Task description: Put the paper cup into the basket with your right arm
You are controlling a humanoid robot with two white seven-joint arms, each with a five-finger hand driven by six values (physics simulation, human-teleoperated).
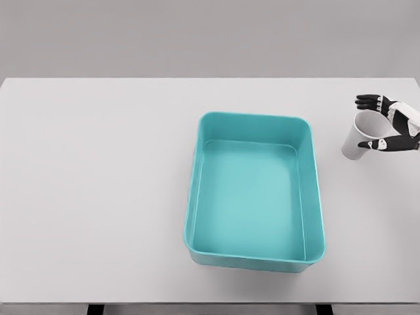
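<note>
Gripping the paper cup (359, 139), right hand (388, 125) fingers curled around it, right of basket (254, 190)

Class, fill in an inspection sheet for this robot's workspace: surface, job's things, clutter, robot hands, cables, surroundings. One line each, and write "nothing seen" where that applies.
Surface: white table, flat and plain.
Job's things: white paper cup, tilted, at the table's right side, outside the basket; teal basket, rectangular, near the middle, nothing inside it.
Clutter: nothing seen.
Robot hands: right robot hand enters from the right edge, dark fingers wrapped around the paper cup; left robot hand not in view.
Cables: nothing seen.
Surroundings: plain grey background behind the table; dark table supports barely show at the bottom edge.
</note>
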